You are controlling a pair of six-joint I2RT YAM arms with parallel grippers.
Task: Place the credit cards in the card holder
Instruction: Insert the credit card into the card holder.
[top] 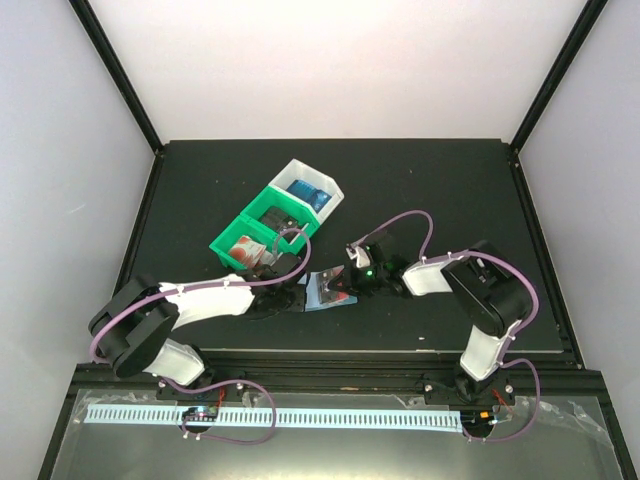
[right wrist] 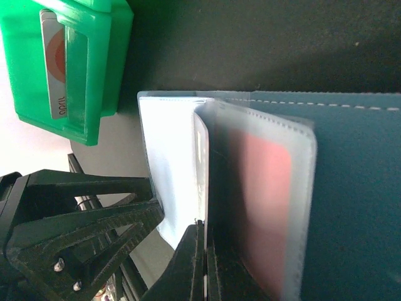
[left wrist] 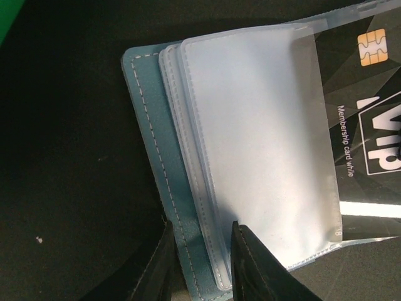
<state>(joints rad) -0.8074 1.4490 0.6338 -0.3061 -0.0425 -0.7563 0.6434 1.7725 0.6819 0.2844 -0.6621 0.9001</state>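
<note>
On the table [top: 450, 190], your left gripper [left wrist: 202, 237] pinches the open card holder [left wrist: 147, 125] by its teal edge. Your right gripper [right wrist: 203, 237] nips a card partly inside one clear pocket [right wrist: 202, 163]. Left wrist alone shows a black card [left wrist: 369, 125]; right wrist, a red card [right wrist: 263, 200] pocketed.

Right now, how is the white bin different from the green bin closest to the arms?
The white bin holds blue cards, but the green bin holds a red-and-white card. The white bin sits at the back end of the row, while the green bin sits at the front end. Both are small plastic bins with open tops, lined up in one slanted row.
</note>
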